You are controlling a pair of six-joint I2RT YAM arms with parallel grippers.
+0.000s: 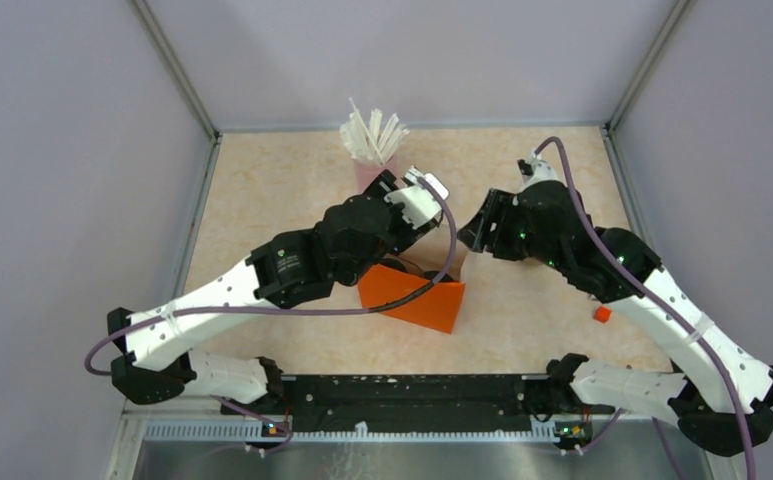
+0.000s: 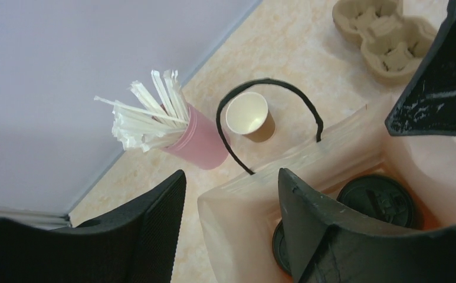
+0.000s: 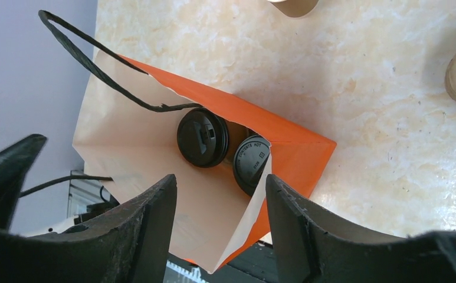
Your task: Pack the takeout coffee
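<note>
**Left gripper** (image 2: 231, 177): the two black fingers (image 2: 154, 236) are spread wide and pinch nothing. One finger is outside the orange bag (image 1: 417, 300) and the other is over its open mouth, with the bag's pale upper edge running between them.

**Right gripper** (image 3: 220, 180): its fingers (image 3: 308, 236) are likewise parted and grip nothing. They are poised above the bag opening, and a pale edge of the bag rises into the gap between them. In the left wrist view one finger of this gripper appears at the upper right, just across the bag mouth.

**Bag contents:** the bag stands open on the table (image 3: 361, 88). Two takeout coffees stand side by side on its floor, the first lidded cup (image 3: 202, 137) touching or nearly touching the second lidded cup (image 3: 252, 162). Both carry round black lids. A black cord handle (image 2: 266, 85) arches over the far edge of the bag.

**Beyond the bag:** an unlidded paper cup (image 2: 247, 113), brown outside and white inside, stands upright on the table, seen through the loop of the handle. Just beside it is the pink cup of white straws (image 2: 196, 141). A tan pulp cup carrier (image 2: 384, 35) lies farther off, well apart from the bag.

**Right arm:** a small orange item (image 1: 602, 314) lies on the table close to it, too small to identify.
</note>
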